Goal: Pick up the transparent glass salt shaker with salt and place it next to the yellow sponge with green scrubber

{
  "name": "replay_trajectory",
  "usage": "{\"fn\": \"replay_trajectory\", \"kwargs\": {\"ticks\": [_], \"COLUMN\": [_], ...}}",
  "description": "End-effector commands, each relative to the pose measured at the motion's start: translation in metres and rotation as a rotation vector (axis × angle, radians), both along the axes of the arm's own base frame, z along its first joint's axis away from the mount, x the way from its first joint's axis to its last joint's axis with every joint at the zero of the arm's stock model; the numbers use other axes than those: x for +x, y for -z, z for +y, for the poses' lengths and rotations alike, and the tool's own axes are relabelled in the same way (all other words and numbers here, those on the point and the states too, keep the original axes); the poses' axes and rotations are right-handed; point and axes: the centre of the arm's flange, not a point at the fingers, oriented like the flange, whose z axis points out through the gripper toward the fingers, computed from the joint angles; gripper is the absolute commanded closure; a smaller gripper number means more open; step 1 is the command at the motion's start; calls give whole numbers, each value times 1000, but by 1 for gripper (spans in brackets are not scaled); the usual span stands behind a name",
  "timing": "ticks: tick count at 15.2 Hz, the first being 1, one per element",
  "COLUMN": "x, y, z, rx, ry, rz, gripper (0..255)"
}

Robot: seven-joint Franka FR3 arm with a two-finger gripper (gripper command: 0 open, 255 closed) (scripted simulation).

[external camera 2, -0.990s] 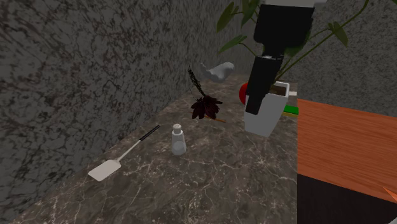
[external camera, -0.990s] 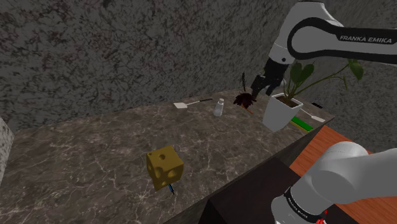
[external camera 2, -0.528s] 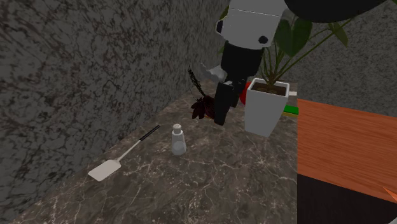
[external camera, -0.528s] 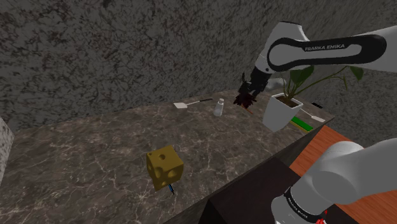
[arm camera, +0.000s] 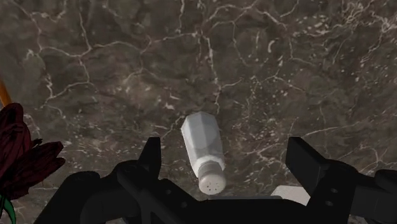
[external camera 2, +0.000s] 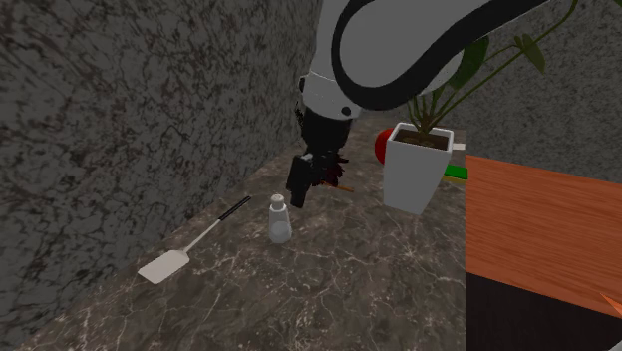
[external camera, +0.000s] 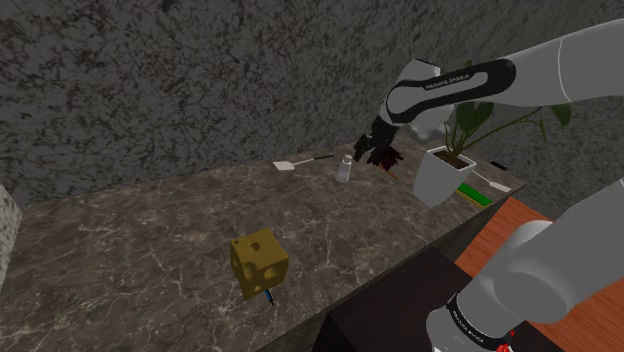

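While the tool point(arm camera: 226, 156) hangs with jaws apart, the shaker point(arm camera: 203, 151) stands upright on the desk point(arm camera: 286, 63) off to one side, untouched; the tool must still move over it before descending.

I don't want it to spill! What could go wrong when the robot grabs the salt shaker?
The salt shaker stands tall and narrow near the open gripper; an off-centre finger could tip it. The dark red flower lies close beside, so a finger might snag it.
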Motion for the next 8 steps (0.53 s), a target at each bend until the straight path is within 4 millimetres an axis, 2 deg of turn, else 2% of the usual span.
{"fn": "replay_trajectory", "kwargs": {"ticks": [1, 4, 8], "x": [14, 43, 48], "y": [15, 39, 55], "z": [-6, -14, -12], "rx": [12, 31, 32], "ry": [-11, -28, -29], "rz": [-20, -47, -48], "gripper": [0, 0, 0]}}
